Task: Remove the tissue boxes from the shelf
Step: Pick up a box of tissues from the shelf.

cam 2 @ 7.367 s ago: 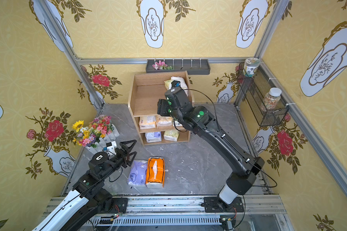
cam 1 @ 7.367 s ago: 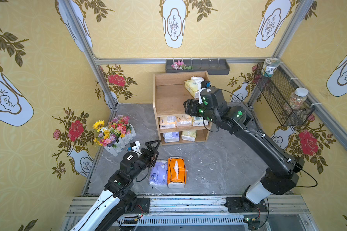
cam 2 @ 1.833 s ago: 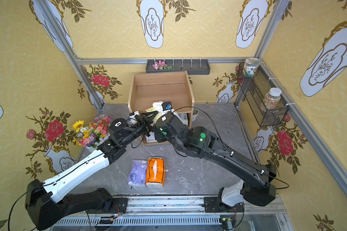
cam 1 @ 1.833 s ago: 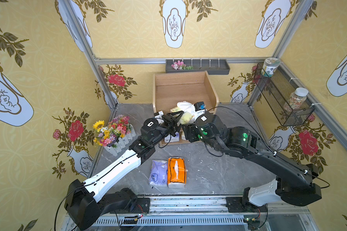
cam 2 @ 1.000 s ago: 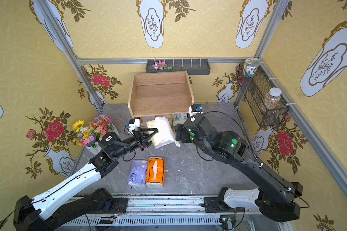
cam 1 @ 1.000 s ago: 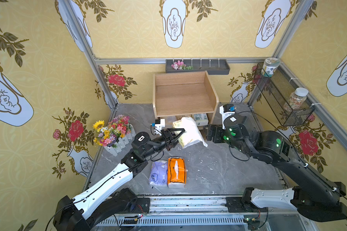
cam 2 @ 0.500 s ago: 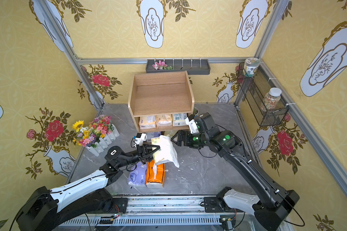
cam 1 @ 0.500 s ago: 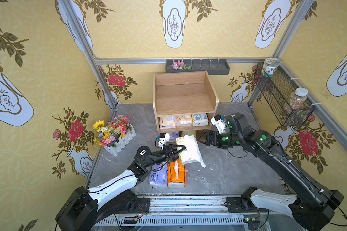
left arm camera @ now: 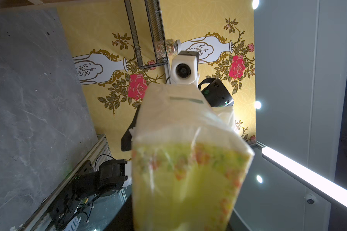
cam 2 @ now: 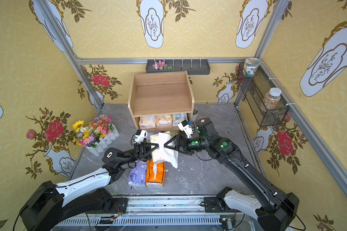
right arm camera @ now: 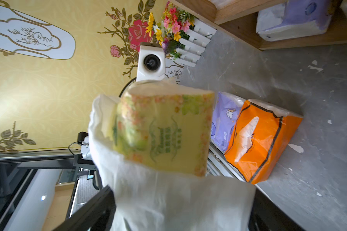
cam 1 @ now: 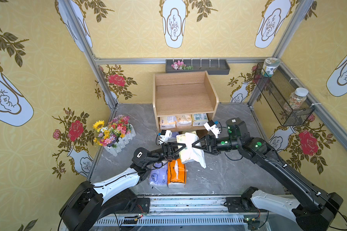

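Observation:
A pale yellow tissue pack (cam 1: 183, 154) (cam 2: 157, 154) hangs above the floor in front of the shelf (cam 1: 185, 100), with my left gripper (cam 1: 179, 150) shut on its end. A loose white tissue (right arm camera: 178, 200) trails from the pack. My right gripper (cam 1: 194, 147) faces the left one and stands open, its fingers (right arm camera: 92, 210) on either side of that tissue. An orange pack (cam 1: 176, 173) and a lavender pack (cam 1: 158, 176) lie on the floor below. The middle tier holds two cream packs (cam 1: 167, 122) and a white, green-printed one (cam 1: 199, 117). Another lavender pack (right arm camera: 292, 22) lies on the bottom tier.
A white box of flowers (cam 1: 116, 136) stands left of the shelf. On the right wall hangs a black wire basket (cam 1: 282, 100) with jars. A dark grey tray (cam 1: 197, 67) is fixed above the shelf, and a small plant pot (cam 2: 195, 112) stands at its right side.
My left gripper has brought the yellow pack down and forward from the shelf front to above the floor packs. The right gripper has swung in until its open fingers straddle the trailing tissue.

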`<move>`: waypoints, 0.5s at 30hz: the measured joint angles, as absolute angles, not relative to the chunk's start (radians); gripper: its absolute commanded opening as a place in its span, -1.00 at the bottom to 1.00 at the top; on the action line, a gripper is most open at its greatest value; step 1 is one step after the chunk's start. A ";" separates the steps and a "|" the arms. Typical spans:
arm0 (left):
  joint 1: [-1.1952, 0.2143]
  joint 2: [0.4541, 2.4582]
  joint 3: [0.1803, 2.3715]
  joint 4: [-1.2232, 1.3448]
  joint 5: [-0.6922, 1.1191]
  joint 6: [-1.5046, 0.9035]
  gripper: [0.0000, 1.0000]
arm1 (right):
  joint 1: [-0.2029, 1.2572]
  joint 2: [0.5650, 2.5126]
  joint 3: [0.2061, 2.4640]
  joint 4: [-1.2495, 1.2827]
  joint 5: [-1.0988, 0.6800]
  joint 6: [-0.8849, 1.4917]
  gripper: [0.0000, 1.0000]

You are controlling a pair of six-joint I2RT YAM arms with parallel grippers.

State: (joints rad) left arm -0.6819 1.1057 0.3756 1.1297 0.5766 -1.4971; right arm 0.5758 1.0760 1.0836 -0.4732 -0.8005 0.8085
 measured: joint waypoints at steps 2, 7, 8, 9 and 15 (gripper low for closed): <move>-0.685 1.113 0.381 1.138 0.580 -1.497 -0.04 | 0.576 1.074 1.081 -0.445 -0.815 0.816 0.80; -0.688 1.129 0.383 1.140 0.598 -1.500 -0.02 | 0.576 1.070 1.060 -0.381 -0.850 0.867 0.55; -0.688 1.132 0.384 1.143 0.598 -1.500 -0.02 | 0.576 1.068 1.052 -0.365 -0.856 0.868 0.49; -0.688 1.135 0.385 1.145 0.599 -1.500 -0.01 | 0.576 1.067 1.045 -0.351 -0.861 0.883 0.44; -0.689 1.151 0.389 1.158 0.599 -1.504 -0.01 | 0.579 1.068 1.024 -0.307 -0.873 0.918 0.20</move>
